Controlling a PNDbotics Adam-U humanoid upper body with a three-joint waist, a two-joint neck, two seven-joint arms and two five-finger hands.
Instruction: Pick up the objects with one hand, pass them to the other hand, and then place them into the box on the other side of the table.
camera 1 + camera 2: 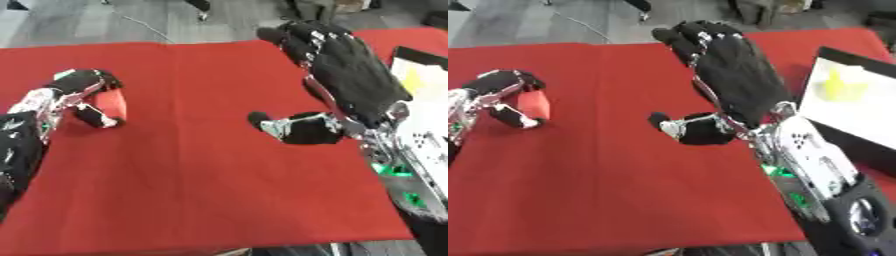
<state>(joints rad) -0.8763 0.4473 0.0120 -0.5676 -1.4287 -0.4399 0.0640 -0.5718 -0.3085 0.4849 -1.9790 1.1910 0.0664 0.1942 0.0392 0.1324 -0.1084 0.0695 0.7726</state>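
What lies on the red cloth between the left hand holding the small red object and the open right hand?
Nothing: between the left hand, fingers curled round the small red object, and the right hand, only bare red cloth shows in both views.

On my left I see a small red-orange object (pixel 533 106), about the same colour as the red cloth on the surface (pixel 623 175), so its outline is hard to read. It looks like a rounded block standing upright, and my left hand (pixel 500 95) has its fingers and thumb curled round it, just above or on the cloth; I cannot tell which. At the far right sits the box (pixel 855 112), a shallow tray with a dark rim and a white floor, tilted in my view. A pale yellow thing (pixel 839 86) lies inside it near the far end; its shape is blurred.
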